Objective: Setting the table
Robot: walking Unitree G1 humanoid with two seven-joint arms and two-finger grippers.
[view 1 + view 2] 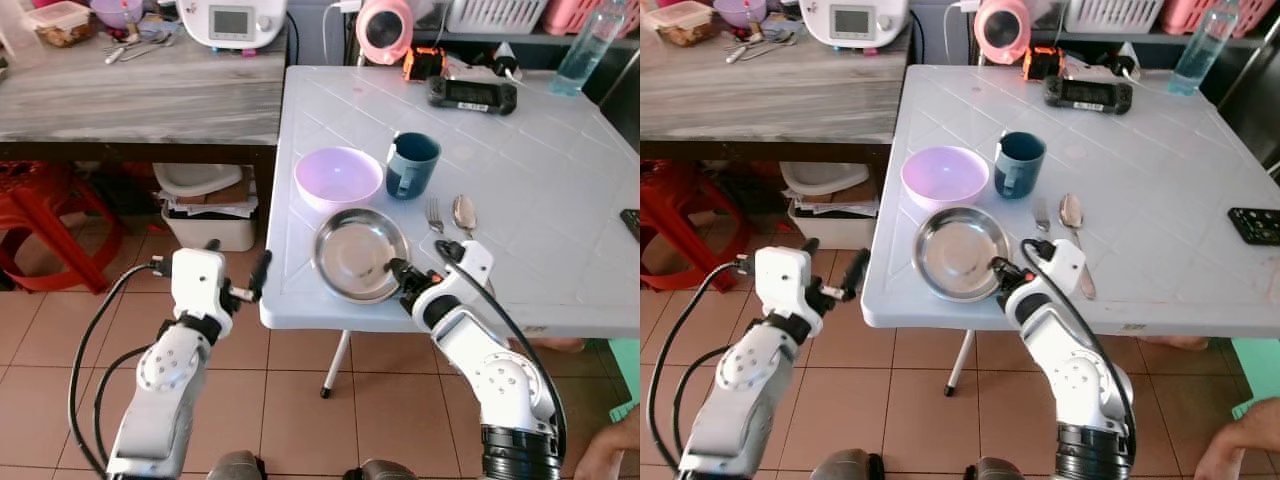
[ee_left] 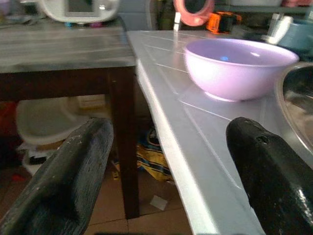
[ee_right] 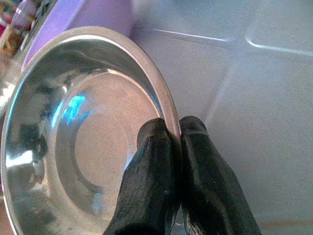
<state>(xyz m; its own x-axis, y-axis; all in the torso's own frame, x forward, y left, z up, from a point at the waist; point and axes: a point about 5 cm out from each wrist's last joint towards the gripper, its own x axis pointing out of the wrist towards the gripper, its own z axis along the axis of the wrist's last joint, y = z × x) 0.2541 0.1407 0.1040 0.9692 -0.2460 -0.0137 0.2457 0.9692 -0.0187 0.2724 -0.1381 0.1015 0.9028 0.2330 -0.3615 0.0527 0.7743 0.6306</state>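
The right end effector [image 3: 172, 142] is pinched tight on the rim of the steel plate [image 1: 358, 252] near the desk [image 1: 540, 190] edge, evidently mid-pickup, so next comes the lift, while the left end effector [image 1: 240, 285] hangs spread beside the desk.

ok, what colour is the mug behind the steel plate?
Dark teal. The ceramic mug beside the lilac plastic bowl shows best in the left eye view.
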